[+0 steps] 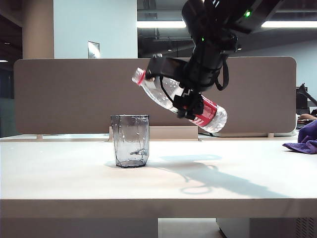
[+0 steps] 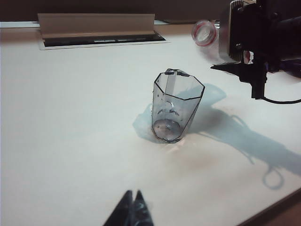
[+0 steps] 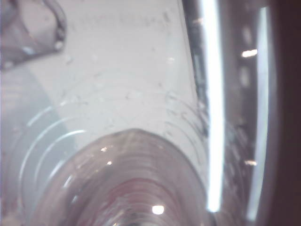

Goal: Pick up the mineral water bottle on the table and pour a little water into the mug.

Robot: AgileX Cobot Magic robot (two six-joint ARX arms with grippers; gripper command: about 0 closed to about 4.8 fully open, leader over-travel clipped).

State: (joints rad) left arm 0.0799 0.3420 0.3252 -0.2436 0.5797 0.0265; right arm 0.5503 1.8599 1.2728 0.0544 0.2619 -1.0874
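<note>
An office room with a grey partition lies behind the off-white table (image 1: pixel 74 173). I hold the mineral water bottle (image 1: pixel 166 94) in my right gripper (image 1: pixel 190 101), clamped round its middle just above the white-and-red label, tilted in the air with its red-ringed mouth pointing up towards the mug's side. The thin clear plastic looks light, ribbed and squashy, so I judge a mid-body grip steadiest; squeezing harder could make water spurt. The mug, a smoky faceted handleless tumbler, stands upright near the table's middle; I judge it hard and easily tipped. My left gripper (image 2: pixel 133 209) hangs closed, near the front edge. A purple cloth (image 1: pixel 304 140) lies at the right edge.
</note>
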